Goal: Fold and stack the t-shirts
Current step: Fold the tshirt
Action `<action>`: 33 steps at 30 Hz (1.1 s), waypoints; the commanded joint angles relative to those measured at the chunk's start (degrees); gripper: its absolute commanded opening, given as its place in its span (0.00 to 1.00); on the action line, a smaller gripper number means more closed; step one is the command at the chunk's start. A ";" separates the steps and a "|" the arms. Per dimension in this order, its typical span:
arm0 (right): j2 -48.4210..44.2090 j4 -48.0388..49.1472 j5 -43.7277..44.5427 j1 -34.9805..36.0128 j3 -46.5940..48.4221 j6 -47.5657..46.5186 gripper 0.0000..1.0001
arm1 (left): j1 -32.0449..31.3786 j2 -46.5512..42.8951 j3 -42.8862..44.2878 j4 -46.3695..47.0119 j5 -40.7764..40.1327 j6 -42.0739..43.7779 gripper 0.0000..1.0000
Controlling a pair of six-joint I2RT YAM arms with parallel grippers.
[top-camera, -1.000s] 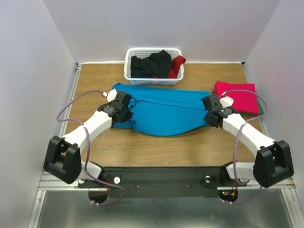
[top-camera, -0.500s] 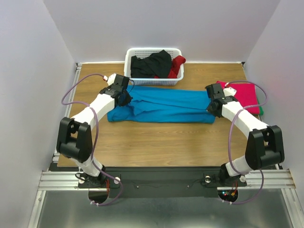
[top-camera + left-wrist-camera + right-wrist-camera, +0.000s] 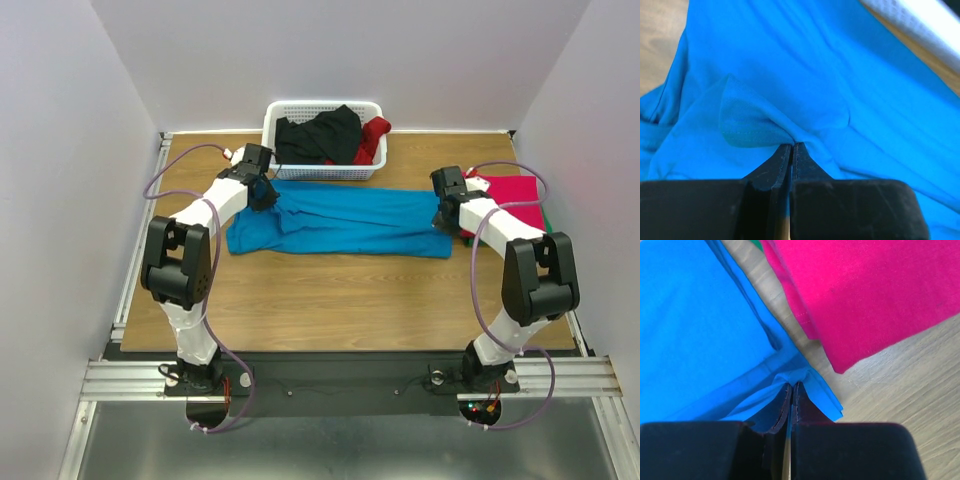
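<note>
While both my arms reach out over the bench [image 3: 330,300], each one has hold of the same garment.

Left gripper [image 3: 791,146]: jaws pressed together on a raised pucker of the turquoise-blue t-shirt [image 3: 340,222], with a hemmed flap standing up just past the tips. From above, this gripper [image 3: 264,197] sits at the shirt's left far corner, just in front of the basket [image 3: 275,160].

Right gripper [image 3: 791,385]: jaws closed, pinching the shirt's right-hand corner, where thin layers of blue cloth [image 3: 700,320] bunch at the tips. From above it [image 3: 446,211] is at the shirt's right end.

Turquoise-blue t-shirt: lies as a long band across the middle of the bench, running left to right between my two grippers. Cloth is creased near the left grip and flatter toward the right.

Magenta-red t-shirt [image 3: 515,195]: folded, at the right side of the bench, just beside the blue shirt's right end. In the right wrist view a strip of bare wood separates its corner [image 3: 875,295] from the blue cloth. A sliver of the green t-shirt [image 3: 756,244] shows at its edge.

Basket: at the far edge, holding the black t-shirt [image 3: 315,135] and, on its right side, the dark red t-shirt [image 3: 372,138].
</note>
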 commanded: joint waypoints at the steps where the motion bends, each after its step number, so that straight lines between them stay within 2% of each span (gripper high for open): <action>1: 1.15 2.17 1.23 -0.84 2.50 -0.72 0.01 | 0.97 2.20 5.09 0.96 1.90 2.04 0.00; 5: 2.03 2.17 1.76 -0.92 3.03 -1.24 0.01 | 1.94 4.67 7.47 1.66 3.48 2.30 0.35; 6: 2.12 2.17 1.94 -0.93 3.12 -1.25 0.01 | 2.11 5.02 7.82 2.01 3.66 1.87 0.51; 8: 2.29 2.26 2.11 -0.93 3.47 -1.68 0.06 | 2.55 5.72 9.32 2.45 5.32 1.42 0.62; 9: 2.38 2.26 2.11 -0.93 3.73 -2.12 0.15 | 2.64 5.81 9.76 2.71 5.59 1.51 0.97; 13: 1.68 2.26 0.18 -0.93 4.35 -4.06 0.41 | 2.64 5.47 11.43 0.87 5.06 2.22 0.99; 14: 0.90 2.26 -0.69 -0.93 4.26 -4.23 0.54 | 2.64 5.03 11.00 0.69 4.72 2.30 0.98; 15: 0.45 2.18 -1.05 -0.93 4.26 -4.41 0.60 | 2.64 4.33 10.47 0.69 4.28 2.22 0.98; 17: -0.86 2.17 -1.84 -0.93 4.00 -5.11 0.71 | 2.73 1.78 7.84 0.95 3.48 2.39 0.98; 18: -1.30 2.26 -2.45 -0.93 3.91 -5.46 0.83 | 2.73 0.81 6.87 1.13 3.13 2.48 0.98; 20: -2.79 2.26 -4.64 -1.01 3.30 -7.03 0.97 | 2.73 -2.35 3.63 1.31 2.17 2.22 0.98; 21: -3.32 2.26 -5.70 -0.93 2.95 -7.48 1.00 | 2.73 -3.58 2.13 1.66 2.16 1.96 0.98; 25: -6.14 6.03 -13.86 -0.57 -0.65 -10.03 1.00 | 2.64 -9.03 -7.69 6.82 6.19 0.99 0.99; 28: -5.62 10.43 -25.45 1.18 -1.37 -14.51 1.00 | 2.73 -8.17 -10.80 8.60 6.38 0.37 0.98; 33: 1.49 13.33 -27.24 3.29 1.79 -16.27 1.00 | 4.57 -4.04 -12.91 12.46 11.03 0.11 0.98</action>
